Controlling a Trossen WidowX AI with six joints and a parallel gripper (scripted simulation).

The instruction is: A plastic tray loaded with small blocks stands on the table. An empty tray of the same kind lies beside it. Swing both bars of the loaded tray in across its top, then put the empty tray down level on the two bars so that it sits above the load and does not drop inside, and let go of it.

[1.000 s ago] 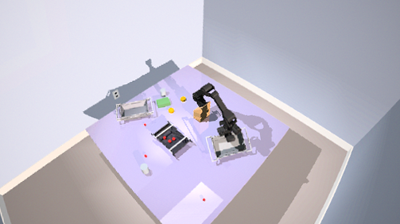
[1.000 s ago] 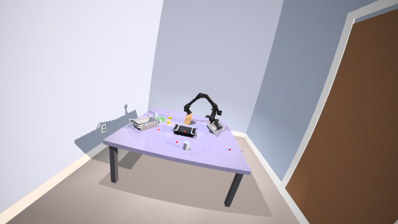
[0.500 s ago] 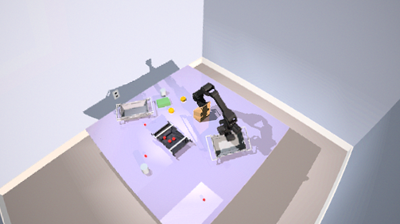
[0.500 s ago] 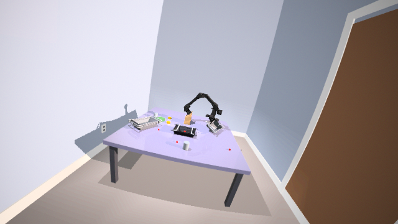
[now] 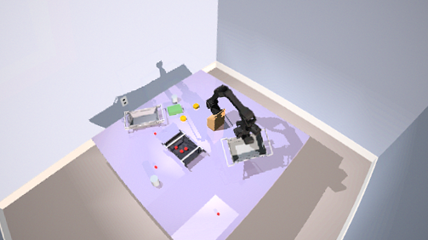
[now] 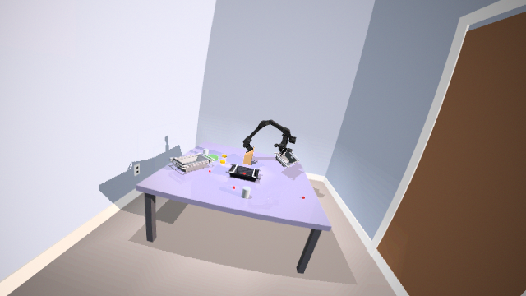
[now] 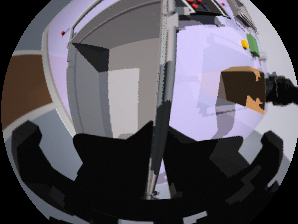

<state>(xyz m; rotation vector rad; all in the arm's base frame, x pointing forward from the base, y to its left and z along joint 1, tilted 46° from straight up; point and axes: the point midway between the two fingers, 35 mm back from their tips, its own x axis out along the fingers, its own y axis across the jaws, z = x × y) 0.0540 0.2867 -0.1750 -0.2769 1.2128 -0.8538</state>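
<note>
The loaded tray is black, holds red blocks and stands mid-table. Two pale wire bars lie across it near its ends. The empty tray is grey with a white rim. It is to the right of the loaded tray, lifted off the table and tilted in the exterior view. My gripper is shut on one wall of the empty tray, whose rim runs up the wrist view.
A second pale tray stands at the back left. A brown box stands by the arm's base. A green pad, two yellow discs and a white cylinder are on the table.
</note>
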